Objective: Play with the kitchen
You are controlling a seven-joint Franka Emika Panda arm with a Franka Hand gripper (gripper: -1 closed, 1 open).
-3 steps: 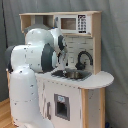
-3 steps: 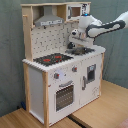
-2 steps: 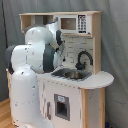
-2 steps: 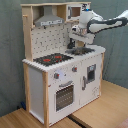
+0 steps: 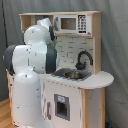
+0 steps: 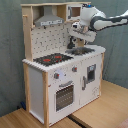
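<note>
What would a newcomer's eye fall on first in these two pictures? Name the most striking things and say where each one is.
The tall white and light-wood toy kitchen fills the middle of both exterior views. In the first exterior view the bulky white robot arm blocks the kitchen's left side. In the second exterior view the arm reaches in from the right, its end effector above the sink, and the red-ringed hob stands out on the counter.

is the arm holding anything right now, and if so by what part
No, it is holding nothing. In the second exterior view the gripper is above the sink, by the faucet, but no hold shows. In the first exterior view the arm hides it.
</note>
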